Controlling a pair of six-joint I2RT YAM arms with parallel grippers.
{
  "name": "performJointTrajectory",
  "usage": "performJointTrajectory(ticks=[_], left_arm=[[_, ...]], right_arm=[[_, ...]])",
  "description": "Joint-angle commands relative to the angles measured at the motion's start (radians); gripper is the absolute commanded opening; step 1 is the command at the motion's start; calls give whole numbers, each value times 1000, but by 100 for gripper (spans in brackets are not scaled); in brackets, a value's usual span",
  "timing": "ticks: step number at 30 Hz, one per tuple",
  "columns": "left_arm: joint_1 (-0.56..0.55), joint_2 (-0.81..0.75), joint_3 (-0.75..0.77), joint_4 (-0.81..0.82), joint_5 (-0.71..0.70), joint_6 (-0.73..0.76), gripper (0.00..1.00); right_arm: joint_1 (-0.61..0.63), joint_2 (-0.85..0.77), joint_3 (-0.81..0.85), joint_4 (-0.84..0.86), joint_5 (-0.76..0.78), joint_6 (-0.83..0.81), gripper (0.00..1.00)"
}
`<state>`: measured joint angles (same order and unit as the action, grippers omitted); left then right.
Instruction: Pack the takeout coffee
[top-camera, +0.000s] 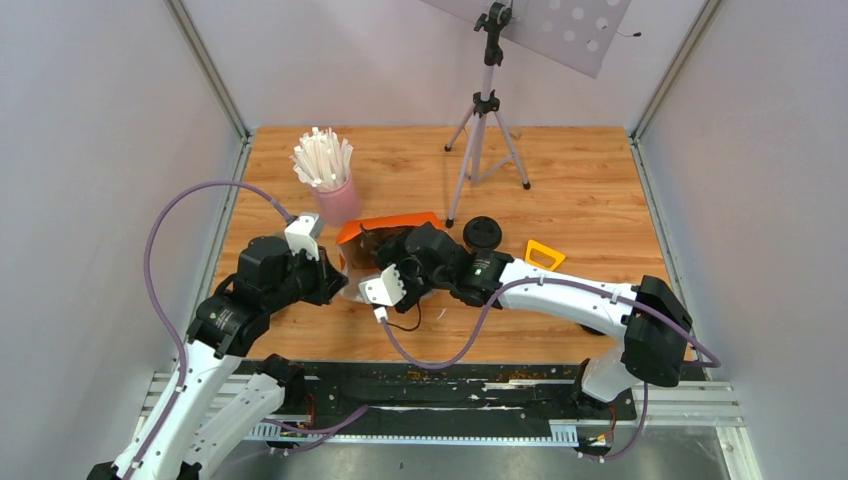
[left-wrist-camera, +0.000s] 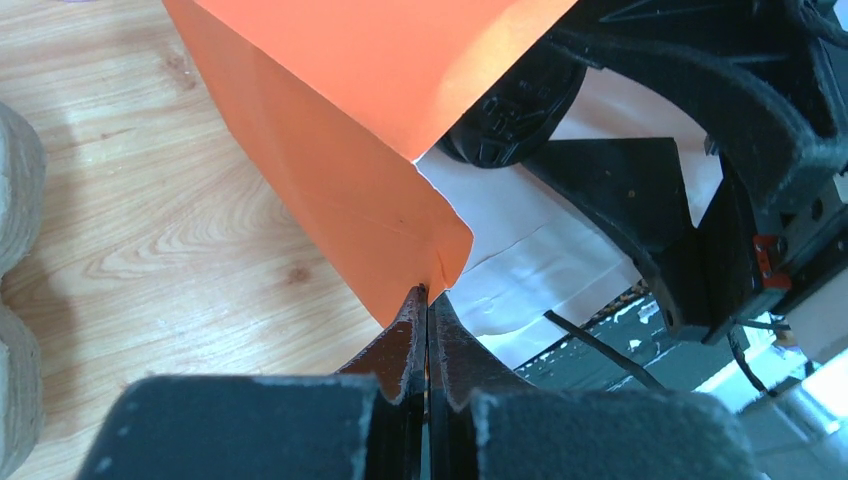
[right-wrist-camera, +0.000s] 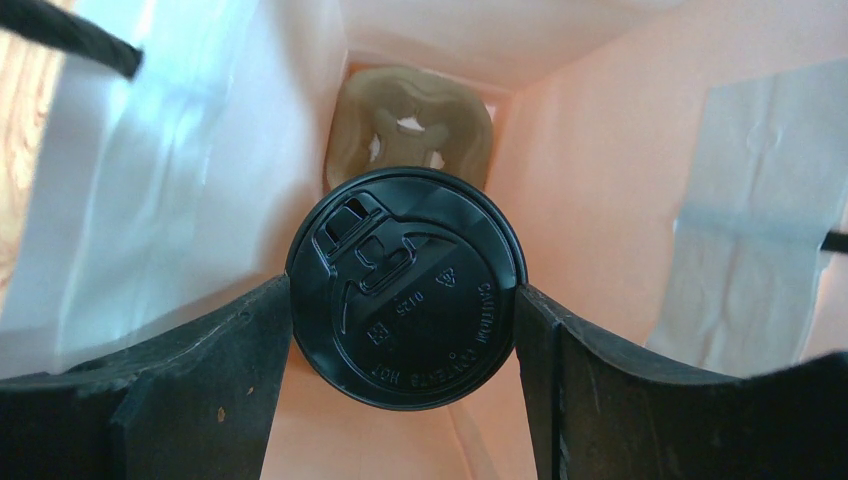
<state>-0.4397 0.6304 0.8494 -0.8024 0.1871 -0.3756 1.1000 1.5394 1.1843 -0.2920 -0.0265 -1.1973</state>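
My left claw (left-wrist-camera: 428, 295) is closed fully, and it pinches the corner edge of the orange bag (left-wrist-camera: 330, 130), which stands upright on the bench (top-camera: 580, 190). My right claw (right-wrist-camera: 403, 295) reaches inside this bag and holds the takeout coffee (right-wrist-camera: 405, 330). The fingers (right-wrist-camera: 250, 340) stand wide apart and press the black lid at 9 and 3 o'clock. Only the lid of the coffee shows; the cup body under it is hidden. The coffee hangs in the middle of the bag's inside, and the pulp cup tray (right-wrist-camera: 410, 125) sits deeper in the bag, at 12 o'clock from the lid. On the bench, a pink cup (top-camera: 338, 200) with white sticks (top-camera: 322, 158) stands at 11 o'clock from the bag. A round black piece (top-camera: 483, 233) lies at 3 o'clock, near the bag.
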Motion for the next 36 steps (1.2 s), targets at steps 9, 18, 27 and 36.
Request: performJointTrajectory(ticks=[9, 18, 27, 36], left_arm=[[2, 1, -28, 63, 50, 2, 0], [2, -9, -38, 65, 49, -3, 0], [2, -19, -45, 65, 59, -12, 1], [2, -31, -50, 52, 63, -22, 2]], right_arm=[[-24, -22, -62, 69, -6, -47, 48], [-29, -29, -84, 94, -5, -50, 48], [-44, -23, -89, 95, -40, -29, 49], [-54, -8, -86, 139, -58, -8, 48]])
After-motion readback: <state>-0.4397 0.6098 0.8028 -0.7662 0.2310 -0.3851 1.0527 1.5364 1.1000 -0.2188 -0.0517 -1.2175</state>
